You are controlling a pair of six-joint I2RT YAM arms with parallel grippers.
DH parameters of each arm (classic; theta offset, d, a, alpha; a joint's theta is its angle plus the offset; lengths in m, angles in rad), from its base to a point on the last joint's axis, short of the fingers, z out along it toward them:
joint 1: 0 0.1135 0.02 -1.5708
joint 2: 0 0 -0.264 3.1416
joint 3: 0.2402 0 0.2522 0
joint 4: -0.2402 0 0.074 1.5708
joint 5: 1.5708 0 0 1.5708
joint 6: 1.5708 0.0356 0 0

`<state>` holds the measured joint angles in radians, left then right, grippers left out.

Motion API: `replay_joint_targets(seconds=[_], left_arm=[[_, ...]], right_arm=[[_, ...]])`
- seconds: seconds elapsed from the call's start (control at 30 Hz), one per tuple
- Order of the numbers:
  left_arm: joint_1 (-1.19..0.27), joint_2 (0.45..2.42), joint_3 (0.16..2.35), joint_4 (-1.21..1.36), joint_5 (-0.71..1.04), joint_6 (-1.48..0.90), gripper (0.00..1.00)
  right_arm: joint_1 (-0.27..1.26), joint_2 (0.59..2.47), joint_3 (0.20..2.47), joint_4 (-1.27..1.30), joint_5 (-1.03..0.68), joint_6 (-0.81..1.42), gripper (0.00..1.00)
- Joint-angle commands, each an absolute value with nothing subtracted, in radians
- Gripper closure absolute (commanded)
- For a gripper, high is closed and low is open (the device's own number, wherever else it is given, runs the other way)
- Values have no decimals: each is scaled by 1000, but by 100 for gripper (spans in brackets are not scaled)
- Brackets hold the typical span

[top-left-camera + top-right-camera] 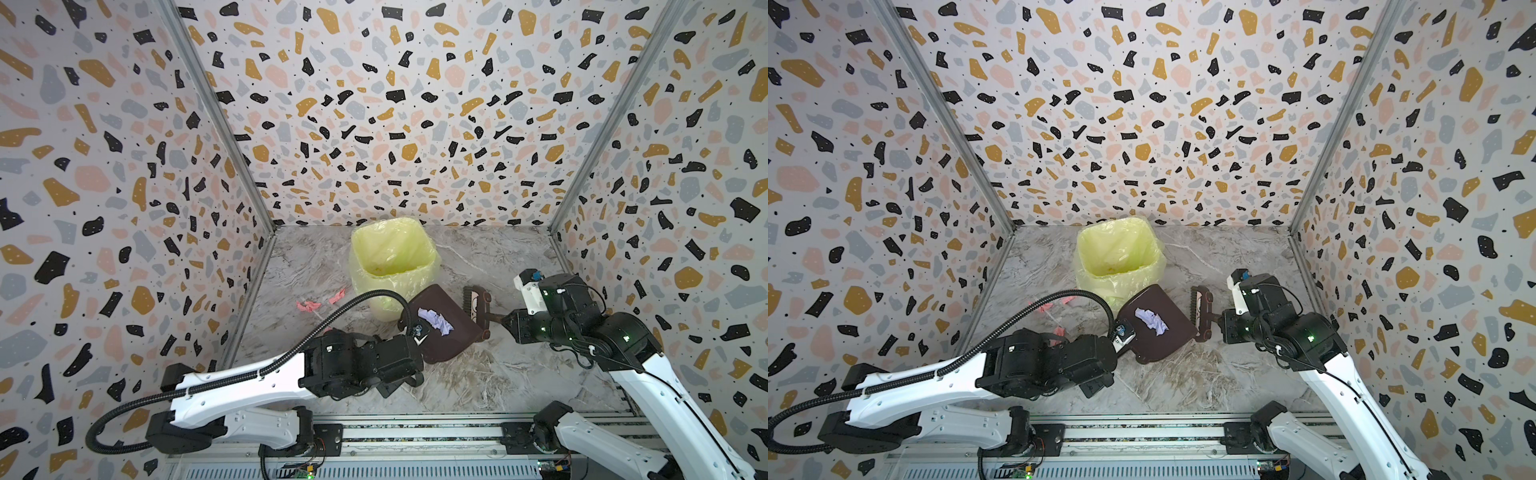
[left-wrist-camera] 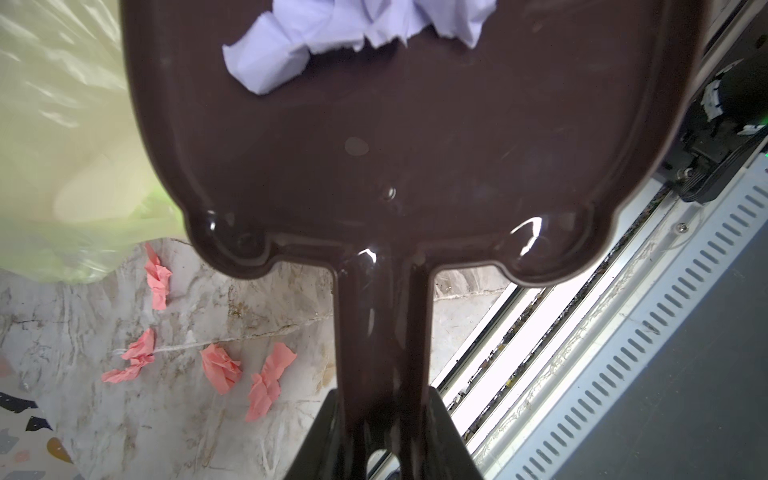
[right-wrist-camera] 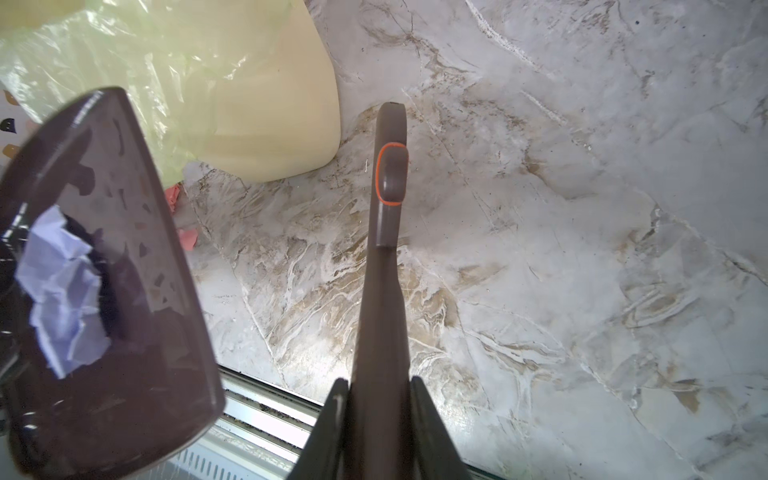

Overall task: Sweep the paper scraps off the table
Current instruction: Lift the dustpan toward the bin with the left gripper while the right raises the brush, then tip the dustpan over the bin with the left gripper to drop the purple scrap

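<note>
A clump of lilac paper scraps, crumpled and torn-edged with pale, almost white folds, lies in the dark brown dustpan. The left claw pinches the dustpan by its handle, holding it tilted and raised off the marble-patterned worktop, just beside the bin with its yellow liner. Several pink paper scraps, small, creased and twisted, lie scattered on the worktop to the left of the bin, apart from one another. The right claw is pressed together on the handle of a brown brush, whose bristled head stands just right of the dustpan.
</note>
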<state>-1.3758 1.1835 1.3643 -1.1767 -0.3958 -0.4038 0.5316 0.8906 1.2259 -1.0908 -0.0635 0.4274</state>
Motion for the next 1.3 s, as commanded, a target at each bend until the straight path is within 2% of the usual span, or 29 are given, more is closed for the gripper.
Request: replay_joint_targets(seconds=[0.0, 0.23, 0.6, 0.97, 1.27], left_arm=[[-1379, 1202, 1455, -1251, -443, -407, 100], [-1336, 1228, 1631, -1349, -502, -408, 100], [-965, 1238, 1765, -1324, -413, -184, 100], [-798, 1229, 1778, -1326, -498, -158, 100], [-649, 1271, 1700, -1278, -512, -60, 100]], right_arm=[[511, 869, 1226, -1055, -105, 402, 100], [490, 856, 1222, -1049, -126, 396, 100], [479, 852, 1230, -1035, -145, 392, 100], [462, 871, 1239, -1029, -161, 359, 100], [436, 909, 1270, -1032, -197, 317, 100]])
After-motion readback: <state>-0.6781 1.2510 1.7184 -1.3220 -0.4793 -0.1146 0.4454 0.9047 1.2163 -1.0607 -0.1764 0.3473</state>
